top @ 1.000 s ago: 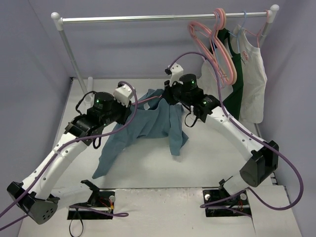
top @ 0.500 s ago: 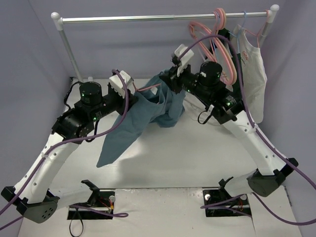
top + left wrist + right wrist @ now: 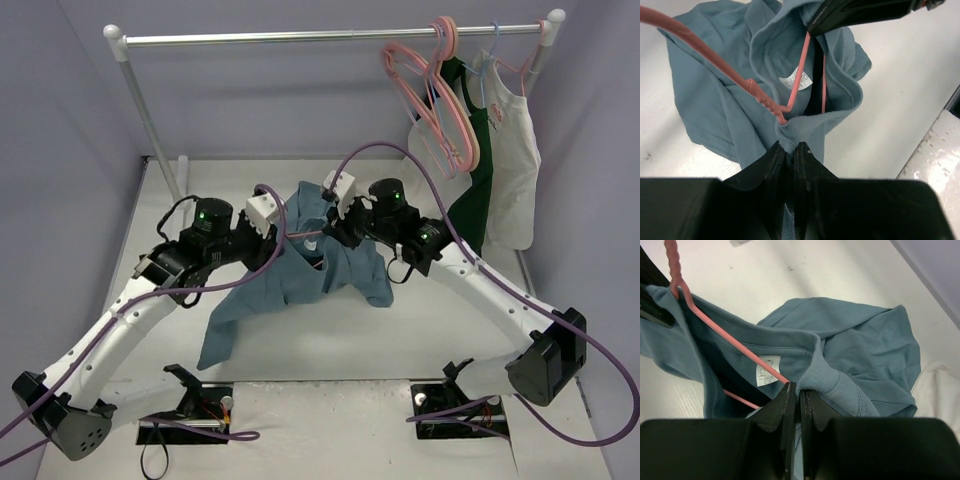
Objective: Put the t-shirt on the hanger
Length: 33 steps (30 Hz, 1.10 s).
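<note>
Mid-table, at the near side, we see the left gripper (image 3: 789,147) clenched on a fold of the ribbed collar of the t-shirt (image 3: 715,105), jaws pressed together with the teal cloth bunched between them. The ribbed corner of the pink hanger (image 3: 765,97) sits just above those fingertips, and its thin rods run on into the neck opening, past the small white neck label (image 3: 796,80). We cannot tell what supports the hanger.

Across the collar, the right gripper (image 3: 797,390) pinches the opposite side of the same neck rib, fingers closed tight on the fabric. From its camera we see a pink rod crossing just above the label.

From overhead, we find the two grippers close together, facing each other above the white table (image 3: 450,340). The shirt is slung between them, and its lower part drapes toward the table's near-left.

Behind, a metal rail (image 3: 330,37) spans the back. At its right end hang several spare pink hangers (image 3: 430,90), a pale blue hanger (image 3: 490,60), a dark green garment (image 3: 470,190) and a white sleeveless top (image 3: 510,150).
</note>
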Each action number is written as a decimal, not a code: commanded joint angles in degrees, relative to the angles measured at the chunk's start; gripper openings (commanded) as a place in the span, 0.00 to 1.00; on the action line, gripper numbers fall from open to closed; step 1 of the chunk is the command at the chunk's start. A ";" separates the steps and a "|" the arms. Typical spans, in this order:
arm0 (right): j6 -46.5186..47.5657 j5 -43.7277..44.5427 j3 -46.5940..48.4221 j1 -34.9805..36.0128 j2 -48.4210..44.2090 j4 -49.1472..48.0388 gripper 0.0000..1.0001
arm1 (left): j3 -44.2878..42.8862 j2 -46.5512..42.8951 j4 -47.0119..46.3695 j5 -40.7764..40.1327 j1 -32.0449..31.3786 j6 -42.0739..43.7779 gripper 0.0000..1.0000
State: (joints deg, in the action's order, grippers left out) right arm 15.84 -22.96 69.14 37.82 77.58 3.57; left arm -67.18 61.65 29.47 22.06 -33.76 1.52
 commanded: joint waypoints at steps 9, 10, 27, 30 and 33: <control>5.61 3.71 -2.70 -4.42 -4.28 -1.29 0.08 | -1.47 -7.59 1.29 9.13 -0.43 3.31 0.00; 5.52 3.54 -2.44 -4.42 -4.37 -1.29 0.08 | -1.64 -8.03 1.37 9.31 -0.43 3.23 0.00; 6.67 -17.47 14.00 1.72 -3.31 4.51 0.11 | -13.85 1.46 -2.31 5.80 -0.43 6.48 0.00; 7.72 -13.97 11.21 1.73 -5.59 3.64 0.15 | -14.48 1.11 -3.54 5.97 -0.43 7.01 0.00; 8.77 -5.80 6.19 1.55 -7.70 2.32 0.26 | -9.74 -1.96 -6.18 7.81 -0.43 6.92 0.00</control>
State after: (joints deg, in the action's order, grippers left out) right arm 23.07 -34.28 77.95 39.46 73.49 10.02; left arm -77.58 62.81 30.65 27.22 -33.76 7.31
